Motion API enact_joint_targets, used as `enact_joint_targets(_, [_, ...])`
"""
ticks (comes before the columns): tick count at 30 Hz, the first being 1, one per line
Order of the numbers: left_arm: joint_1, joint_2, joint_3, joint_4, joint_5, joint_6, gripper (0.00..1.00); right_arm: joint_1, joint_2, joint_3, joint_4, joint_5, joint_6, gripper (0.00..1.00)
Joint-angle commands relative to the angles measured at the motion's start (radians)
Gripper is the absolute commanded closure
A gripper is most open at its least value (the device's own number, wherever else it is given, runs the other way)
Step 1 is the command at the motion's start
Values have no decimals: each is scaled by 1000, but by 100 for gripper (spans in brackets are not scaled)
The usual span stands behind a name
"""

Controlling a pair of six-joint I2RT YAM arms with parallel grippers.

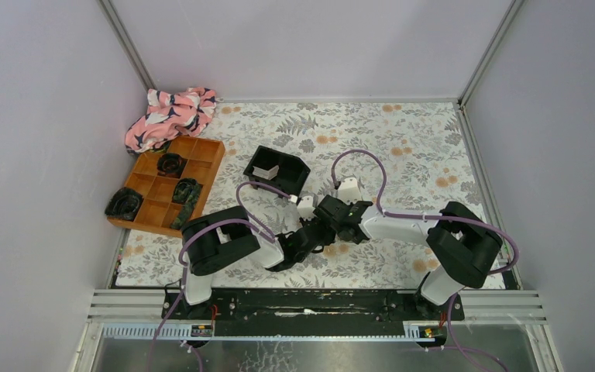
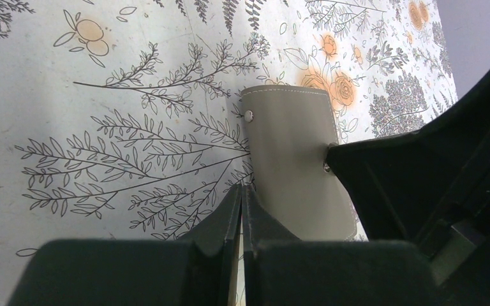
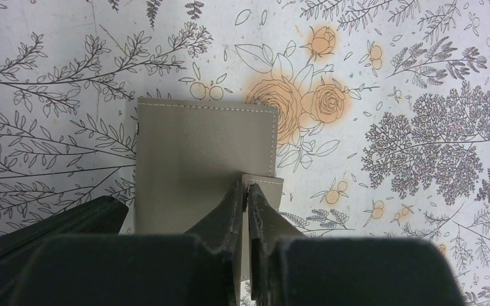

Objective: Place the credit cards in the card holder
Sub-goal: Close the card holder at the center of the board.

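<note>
The card holder is a flat grey-taupe wallet lying closed on the floral tablecloth, with a metal snap at its left edge. My left gripper is shut at that left edge, and a thin tan sliver shows between its tips. In the right wrist view the card holder fills the middle. There my right gripper is shut on the small stitched tab at the holder's right side. From above, both grippers meet over the holder and hide it. A pale credit card lies in the black tray.
The black square tray stands just behind the grippers. An orange compartment tray with dark items sits at the far left, a pink patterned cloth behind it. Grey walls close in the table on three sides.
</note>
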Motion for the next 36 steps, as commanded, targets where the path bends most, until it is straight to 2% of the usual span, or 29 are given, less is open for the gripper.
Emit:
enact_joint_targets(1, [6, 38, 0, -62, 7, 16, 95, 17, -41, -5, -6, -17, 7, 99])
enact_joint_targets(8, [6, 39, 8, -66, 8, 17, 95, 29, -41, -1, -16, -23, 9, 98])
enact_joint_targets(20, [6, 42, 10, -71, 9, 17, 95, 46, -51, -1, -25, -13, 22, 85])
enact_joint_targets(36, [7, 43, 7, -66, 9, 14, 95, 66, -59, 4, -41, -1, 39, 81])
